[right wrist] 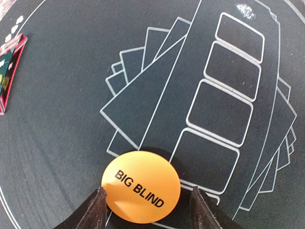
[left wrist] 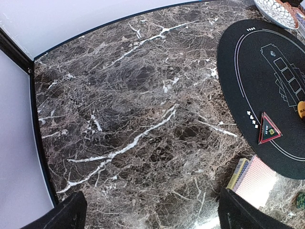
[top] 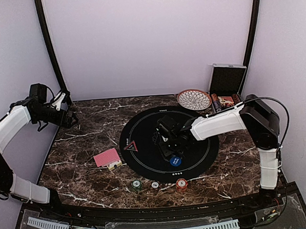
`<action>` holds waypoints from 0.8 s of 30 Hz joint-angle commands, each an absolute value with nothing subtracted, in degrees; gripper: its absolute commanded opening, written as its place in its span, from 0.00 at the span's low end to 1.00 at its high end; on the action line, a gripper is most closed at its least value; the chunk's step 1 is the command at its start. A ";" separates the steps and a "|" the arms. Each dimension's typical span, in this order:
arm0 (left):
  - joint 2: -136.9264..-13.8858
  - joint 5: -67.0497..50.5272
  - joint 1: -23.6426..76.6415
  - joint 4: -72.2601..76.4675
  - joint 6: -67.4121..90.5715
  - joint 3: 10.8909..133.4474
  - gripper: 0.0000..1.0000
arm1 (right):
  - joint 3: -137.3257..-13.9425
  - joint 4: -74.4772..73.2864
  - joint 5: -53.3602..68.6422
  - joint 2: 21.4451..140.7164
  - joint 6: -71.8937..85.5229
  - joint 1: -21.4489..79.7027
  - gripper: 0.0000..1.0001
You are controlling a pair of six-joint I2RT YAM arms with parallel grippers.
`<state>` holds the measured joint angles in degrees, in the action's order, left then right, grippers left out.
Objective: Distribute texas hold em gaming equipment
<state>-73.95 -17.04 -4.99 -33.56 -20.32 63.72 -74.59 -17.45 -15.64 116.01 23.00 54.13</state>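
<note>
The orange disc point(right wrist: 141, 186) marked BIG BLIND lies on the black round mat point(right wrist: 57, 119), casting a shadow at its far edge. My right gripper point(right wrist: 147, 212) stands open round it: the left finger touches its rim and the right finger is a little apart. In the top view this gripper point(top: 170, 144) is low over the mat's middle, just beyond the blue disc point(top: 176, 161). Green point(top: 136, 185), white point(top: 155, 185) and red point(top: 181, 184) chip stacks sit along the near edge. The pink-backed card deck point(top: 107, 157) lies left of the mat. My left gripper point(top: 71, 118) hovers open at the far left, holding nothing.
A patterned bowl point(top: 194, 99) and an open silver case point(top: 227, 80) stand at the back right. A red triangular marker point(top: 130, 145) lies on the mat's left part. The left wrist view shows marble table point(left wrist: 133, 119), the deck point(left wrist: 257, 179) and the mat's edge point(left wrist: 238, 71).
</note>
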 commanded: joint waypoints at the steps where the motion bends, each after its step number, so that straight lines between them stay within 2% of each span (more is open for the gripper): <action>1: -72.27 -17.04 -5.01 -35.54 -20.02 64.71 0.99 | -75.24 -19.28 -21.09 119.15 21.75 53.41 0.59; 18: -72.83 -16.66 -5.01 -36.31 -19.62 65.42 0.99 | -74.35 -17.84 -20.36 118.10 22.59 52.28 0.56; 20: -72.81 -16.69 -5.01 -36.38 -19.60 65.47 0.99 | -73.81 -17.56 -19.78 117.63 23.06 52.30 0.58; 24: -72.85 -17.40 -5.01 -36.63 -19.81 65.54 0.99 | -73.05 -16.73 -18.10 117.41 24.06 52.29 0.67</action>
<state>-73.95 -16.86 -4.97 -34.54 -20.12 63.72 -75.16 -15.84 -19.14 116.99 23.00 53.12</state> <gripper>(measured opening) 0.989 0.639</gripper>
